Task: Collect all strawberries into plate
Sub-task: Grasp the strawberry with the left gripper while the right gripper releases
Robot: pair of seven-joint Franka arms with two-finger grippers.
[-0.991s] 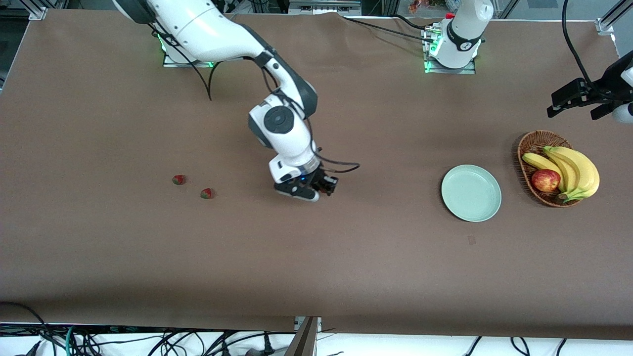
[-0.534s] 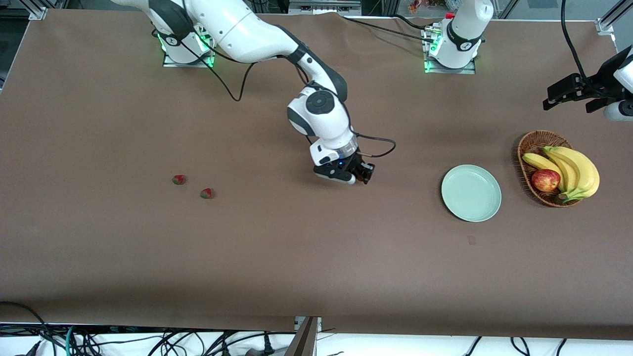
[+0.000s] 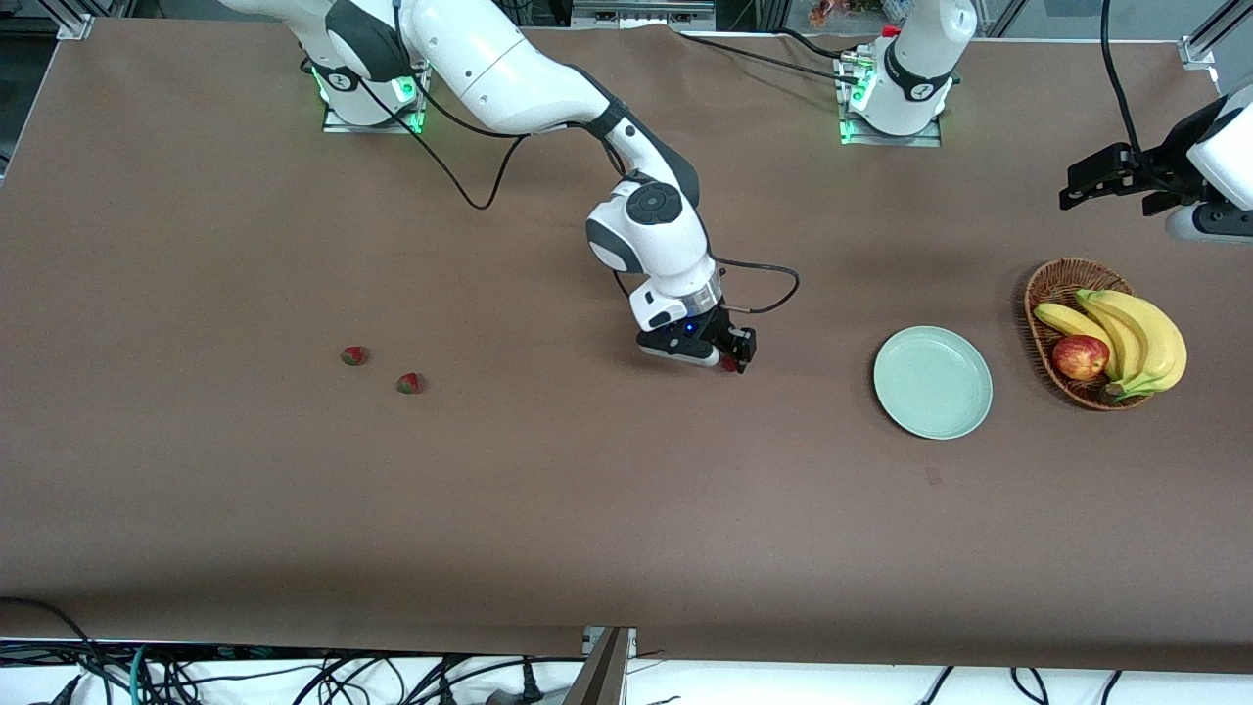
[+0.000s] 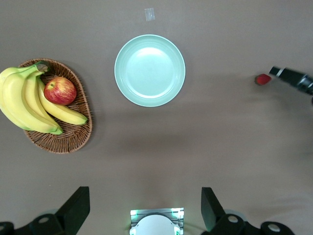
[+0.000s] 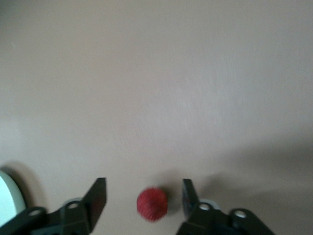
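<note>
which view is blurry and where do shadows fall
Right wrist view: soft and out of focus, the strawberry fuzzy between the right tool's fingers. Left wrist view: sharp, with faint shadow under the plate. Front view: crisp, with a dark band along the table's near edge.

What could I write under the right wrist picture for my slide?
Open right pincer with a red strawberry loose between its fingers above the brown table.

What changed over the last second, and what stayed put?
The right gripper travelled toward the plate and stopped short of it over bare table. Its fingers have opened, and its strawberry sits loose between them. The left gripper shifted slightly near the basket, open as before. The other two strawberries, plate and basket fruit stayed put.
</note>
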